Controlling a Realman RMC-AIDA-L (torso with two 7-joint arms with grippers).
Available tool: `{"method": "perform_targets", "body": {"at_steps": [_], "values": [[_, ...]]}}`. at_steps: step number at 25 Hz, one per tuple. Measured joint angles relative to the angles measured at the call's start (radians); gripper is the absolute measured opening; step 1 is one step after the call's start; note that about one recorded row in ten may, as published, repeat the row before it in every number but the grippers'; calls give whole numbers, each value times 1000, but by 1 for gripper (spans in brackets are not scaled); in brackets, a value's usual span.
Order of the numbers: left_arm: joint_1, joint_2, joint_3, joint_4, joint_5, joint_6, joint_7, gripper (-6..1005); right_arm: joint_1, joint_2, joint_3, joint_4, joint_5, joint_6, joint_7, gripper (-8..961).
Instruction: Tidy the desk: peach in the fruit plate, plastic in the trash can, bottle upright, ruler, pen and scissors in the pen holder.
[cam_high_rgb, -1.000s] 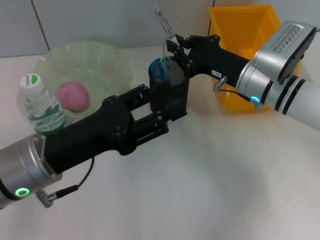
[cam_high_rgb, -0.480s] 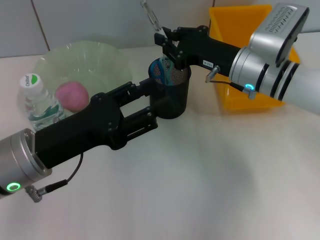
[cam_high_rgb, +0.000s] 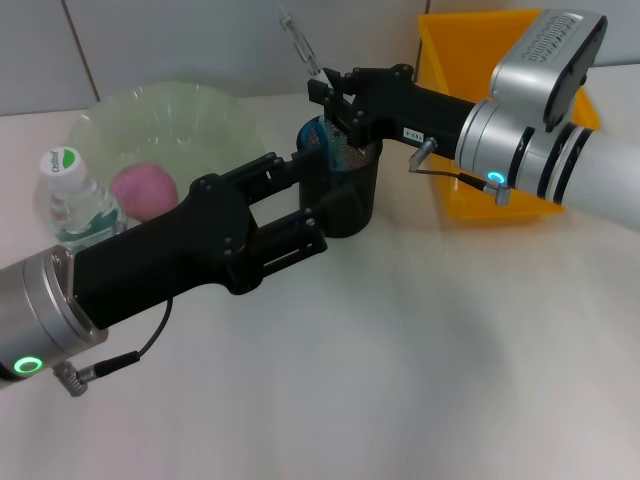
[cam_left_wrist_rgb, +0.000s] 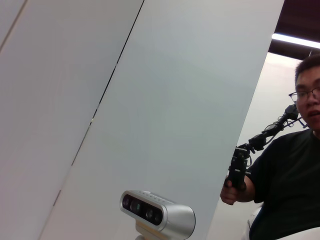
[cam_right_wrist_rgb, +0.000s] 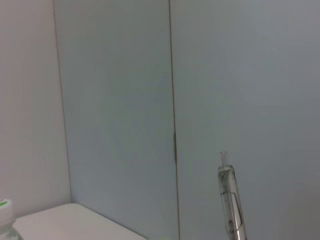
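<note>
My right gripper (cam_high_rgb: 334, 95) is shut on a clear pen (cam_high_rgb: 300, 42) (cam_right_wrist_rgb: 231, 200), which sticks up and leans left just above the rim of the black mesh pen holder (cam_high_rgb: 352, 195). Blue-handled scissors (cam_high_rgb: 318, 140) stand in the holder. My left gripper (cam_high_rgb: 308, 205) is open, its fingers spread in the air, higher than the holder. A pink peach (cam_high_rgb: 143, 190) lies in the pale green fruit plate (cam_high_rgb: 200, 115). The bottle (cam_high_rgb: 75, 205) stands upright at the left. The yellow trash can (cam_high_rgb: 495, 60) sits at the back right. Ruler and plastic do not show.
A grey wall runs behind the desk. The left wrist view shows only wall panels, a camera unit (cam_left_wrist_rgb: 157, 215) and a person (cam_left_wrist_rgb: 295, 170) standing off to one side. The bottle's cap (cam_right_wrist_rgb: 4, 210) peeks into the right wrist view.
My right gripper has carried the pen left, over the holder's left rim. The left arm drew back slightly, then edged forward again.
</note>
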Motion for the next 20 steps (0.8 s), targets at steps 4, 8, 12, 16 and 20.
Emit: {"method": "perform_targets", "body": {"at_steps": [4, 8, 12, 16, 20], "values": [[2, 0, 2, 2, 0, 1, -2, 652, 0, 0, -13, -2, 0, 2, 8, 155], [4, 0, 3, 4, 1, 4, -10, 652, -4, 0, -12, -7, 3, 14, 20, 155], [6, 0, 3, 5, 0, 15, -11, 652, -7, 0, -4, -14, 8, 30, 24, 232], [5, -1, 1, 5, -3, 19, -12, 652, -12, 0, -4, -31, 8, 28, 37, 404], [-1, -3, -1, 10, -2, 14, -14, 653, -68, 0, -4, -101, 11, -67, 90, 443]]}}
